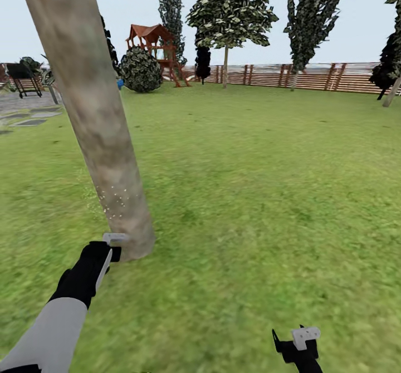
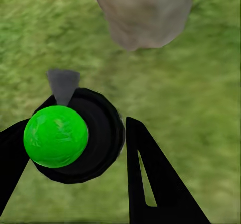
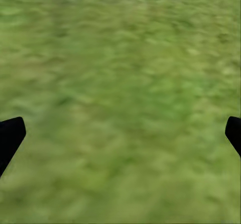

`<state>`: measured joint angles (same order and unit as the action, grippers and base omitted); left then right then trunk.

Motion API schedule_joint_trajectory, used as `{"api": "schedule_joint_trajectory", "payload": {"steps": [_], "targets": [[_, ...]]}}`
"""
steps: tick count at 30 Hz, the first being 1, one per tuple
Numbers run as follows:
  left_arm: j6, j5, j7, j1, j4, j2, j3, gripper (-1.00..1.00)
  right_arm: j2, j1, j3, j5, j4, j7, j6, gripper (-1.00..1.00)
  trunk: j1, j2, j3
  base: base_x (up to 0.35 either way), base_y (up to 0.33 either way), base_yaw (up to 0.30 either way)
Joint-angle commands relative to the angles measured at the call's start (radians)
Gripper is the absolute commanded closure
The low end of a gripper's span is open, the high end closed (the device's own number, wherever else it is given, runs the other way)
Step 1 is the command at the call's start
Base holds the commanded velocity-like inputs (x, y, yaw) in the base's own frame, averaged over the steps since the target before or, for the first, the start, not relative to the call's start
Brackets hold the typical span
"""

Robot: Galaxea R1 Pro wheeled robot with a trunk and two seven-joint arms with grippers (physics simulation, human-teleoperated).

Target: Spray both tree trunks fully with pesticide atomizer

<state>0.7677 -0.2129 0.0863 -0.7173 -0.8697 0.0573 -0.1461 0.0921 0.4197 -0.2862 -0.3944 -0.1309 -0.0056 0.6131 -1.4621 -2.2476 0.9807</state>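
Your left end effector [image 2: 75, 148], clenched around the atomizer [image 2: 56, 136], sits just before the tree trunk [image 1: 94, 111], nozzle [image 2: 63, 86] facing its base.

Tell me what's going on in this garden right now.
The robot stands on the lawn close to a thick tree trunk. Its left pincer is shut on the sprayer, a black bottle with a green ball top, aimed at the base of the trunk, where small white specks dot the bark. The right pincer hangs open over bare grass, holding nothing.
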Motion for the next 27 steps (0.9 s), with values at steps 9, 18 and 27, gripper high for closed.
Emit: {"api": "schedule_joint_trajectory", "payload": {"steps": [9, 18, 27], "targets": [[0.006, -0.001, 0.0, -0.009, -0.009, -0.013, -0.001, 1.0, 0.0, 0.001, -0.008, -0.011, 0.001, -0.001, 0.004, -1.0, 0.0, 0.0, 0.001, -0.022, -0.003, 0.277], [0.008, 0.091, 0.0, -0.032, -0.014, -0.029, 0.011, 1.0, 0.0, 0.001, -0.008, -0.009, -0.001, -0.001, 0.004, -1.0, 0.0, 0.0, 0.001, -0.287, -0.055, 0.031], [0.126, 0.088, -0.087, -0.16, 0.0, 0.064, 0.016, 1.0, 0.0, 0.001, -0.008, -0.009, 0.0, -0.001, 0.004, -1.0, 0.0, 0.0, 0.001, -0.004, -0.002, 0.0]]}}
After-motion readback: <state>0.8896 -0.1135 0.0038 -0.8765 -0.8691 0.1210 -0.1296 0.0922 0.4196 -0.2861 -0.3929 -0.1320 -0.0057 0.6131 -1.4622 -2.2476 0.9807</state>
